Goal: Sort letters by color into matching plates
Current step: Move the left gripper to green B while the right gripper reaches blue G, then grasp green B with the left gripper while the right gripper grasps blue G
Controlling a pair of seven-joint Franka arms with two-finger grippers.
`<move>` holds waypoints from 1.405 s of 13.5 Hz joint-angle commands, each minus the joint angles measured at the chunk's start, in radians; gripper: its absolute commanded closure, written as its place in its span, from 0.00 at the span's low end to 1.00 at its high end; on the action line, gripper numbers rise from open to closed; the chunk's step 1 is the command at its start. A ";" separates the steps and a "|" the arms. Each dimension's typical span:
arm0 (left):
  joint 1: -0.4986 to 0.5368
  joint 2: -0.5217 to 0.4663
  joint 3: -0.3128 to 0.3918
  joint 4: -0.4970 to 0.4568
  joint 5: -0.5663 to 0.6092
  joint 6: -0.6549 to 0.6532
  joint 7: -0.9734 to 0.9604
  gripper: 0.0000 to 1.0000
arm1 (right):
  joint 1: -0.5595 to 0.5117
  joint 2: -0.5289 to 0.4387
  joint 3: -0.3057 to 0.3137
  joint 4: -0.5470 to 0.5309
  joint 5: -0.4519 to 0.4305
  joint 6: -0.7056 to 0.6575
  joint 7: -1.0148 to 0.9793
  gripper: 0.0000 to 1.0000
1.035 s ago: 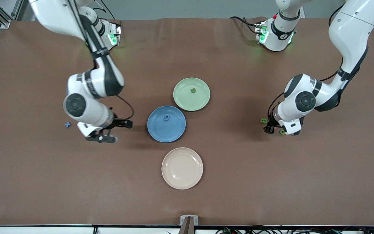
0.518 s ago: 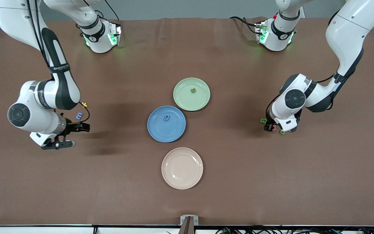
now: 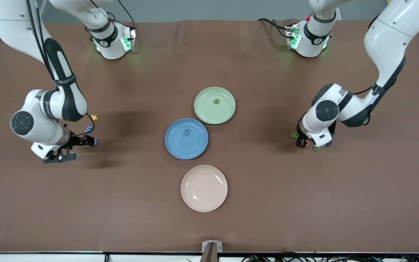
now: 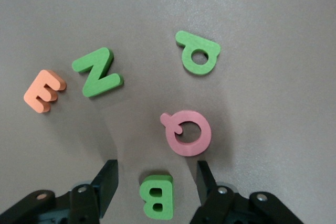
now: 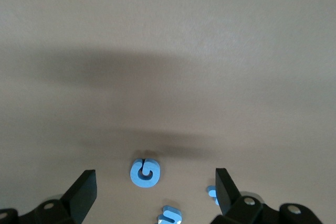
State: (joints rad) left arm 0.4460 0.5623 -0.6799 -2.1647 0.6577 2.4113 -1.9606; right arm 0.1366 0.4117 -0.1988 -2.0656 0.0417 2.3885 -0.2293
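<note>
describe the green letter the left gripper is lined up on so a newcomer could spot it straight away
Look toward the left arm's end of the brown table, where the left gripper hangs open over a cluster of foam letters. The green B lies between its fingers, beside a pink Q. The other greens, an N and a P, lie outside the fingers.

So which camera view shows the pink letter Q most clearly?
The left wrist view: the pink letter Q lies whole on the table, its shape plain. In the front view the left gripper hides nearly all of it. The right wrist view shows none of it.
</note>
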 commanded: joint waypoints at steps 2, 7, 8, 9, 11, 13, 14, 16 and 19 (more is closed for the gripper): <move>0.008 -0.002 -0.012 -0.007 0.014 0.005 -0.037 0.32 | -0.017 0.015 0.025 -0.063 -0.014 0.096 -0.012 0.00; 0.017 -0.009 -0.027 -0.018 0.013 0.006 -0.047 0.34 | -0.020 0.044 0.027 -0.074 -0.011 0.120 -0.022 0.00; 0.017 -0.009 -0.030 -0.021 0.013 0.006 -0.049 0.34 | -0.022 0.050 0.027 -0.074 -0.008 0.121 -0.022 0.00; 0.019 -0.010 -0.032 -0.023 0.011 0.006 -0.049 0.35 | -0.022 0.058 0.027 -0.074 -0.006 0.132 -0.022 0.00; 0.025 -0.010 -0.044 -0.023 -0.006 0.006 -0.050 0.38 | -0.022 0.070 0.028 -0.074 -0.006 0.146 -0.022 0.01; 0.025 -0.009 -0.049 -0.023 -0.010 0.006 -0.060 0.40 | -0.022 0.073 0.029 -0.074 -0.005 0.146 -0.024 0.06; 0.025 -0.007 -0.055 -0.023 -0.010 0.006 -0.066 0.42 | -0.022 0.073 0.029 -0.074 -0.005 0.146 -0.024 0.16; 0.023 0.002 -0.055 -0.024 -0.010 0.011 -0.069 0.45 | -0.022 0.073 0.030 -0.074 -0.005 0.146 -0.024 0.38; 0.025 0.002 -0.055 -0.030 -0.010 0.018 -0.067 0.53 | -0.022 0.076 0.030 -0.074 -0.002 0.146 -0.031 0.55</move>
State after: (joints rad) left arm 0.4530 0.5654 -0.7187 -2.1775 0.6556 2.4132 -2.0112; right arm 0.1360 0.4853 -0.1816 -2.1332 0.0416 2.5217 -0.2418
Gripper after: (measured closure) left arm 0.471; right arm 0.502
